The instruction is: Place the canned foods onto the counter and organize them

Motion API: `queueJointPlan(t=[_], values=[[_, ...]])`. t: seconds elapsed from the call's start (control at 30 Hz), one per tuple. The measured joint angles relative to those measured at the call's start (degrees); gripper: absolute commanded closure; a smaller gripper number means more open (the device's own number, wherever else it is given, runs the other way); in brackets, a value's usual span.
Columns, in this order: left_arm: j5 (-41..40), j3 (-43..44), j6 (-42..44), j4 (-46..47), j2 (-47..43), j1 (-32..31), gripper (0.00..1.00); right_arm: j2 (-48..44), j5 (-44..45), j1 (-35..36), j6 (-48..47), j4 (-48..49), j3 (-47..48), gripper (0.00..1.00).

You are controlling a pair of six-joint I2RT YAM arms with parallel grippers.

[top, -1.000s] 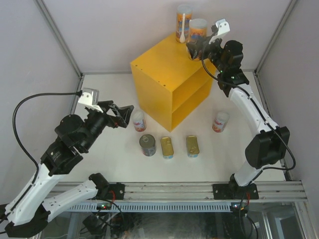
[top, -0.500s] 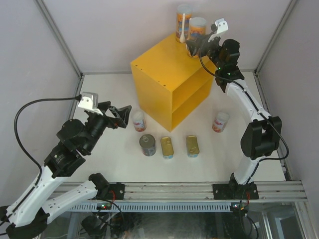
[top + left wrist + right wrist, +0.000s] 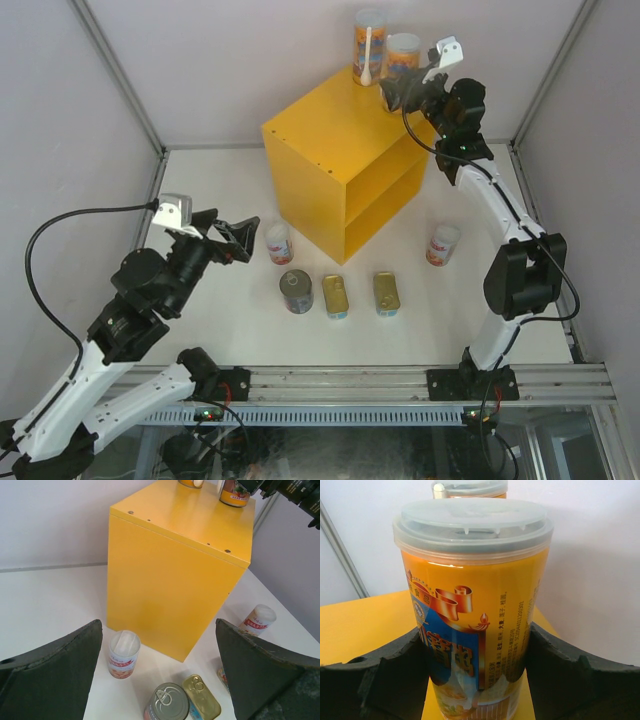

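Orange-labelled can [image 3: 472,615] upright on yellow counter [image 3: 330,150], at top's far right corner — right gripper [image 3: 400,90] clenched on its lower half, pads against both sides. Second tall can [image 3: 369,42] just behind it. Counter stands toward far edge of table [image 3: 200,180]. Left gripper [image 3: 160,680] spread wide, holding nothing — white-lidded can [image 3: 123,653] just ahead, beside counter's base. Round tin [image 3: 296,291], flat gold tin [image 3: 335,296], second flat tin [image 3: 387,293] in row nearer table's near edge; fourth can [image 3: 442,244] toward right edge.

The counter [image 3: 330,130] stands far on the table [image 3: 200,190]. On its top's far corner stand one tall can [image 3: 368,45] and, just right, a second tall can [image 3: 402,55]. Near the counter's left side stands a third tall can [image 3: 278,243]. Nearer, a row runs left to right: round tin [image 3: 296,291], left flat tin [image 3: 335,296], right flat tin [image 3: 386,293]. A fourth tall can [image 3: 442,244] stands further right.
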Motion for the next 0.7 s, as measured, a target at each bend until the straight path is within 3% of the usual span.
queueJointPlan(t=[0.23, 0.7], values=[[0.04, -0.35, -0.04, -0.02, -0.39, 0.0, 0.02, 0.0, 0.02, -0.96, 0.07, 1.27, -0.74, 0.96], [0.0, -2.45, -2.29, -0.31, -3.04, 0.0, 0.02, 1.29, -1.97, -3.98, 3.13, 3.93, -0.72, 0.72]])
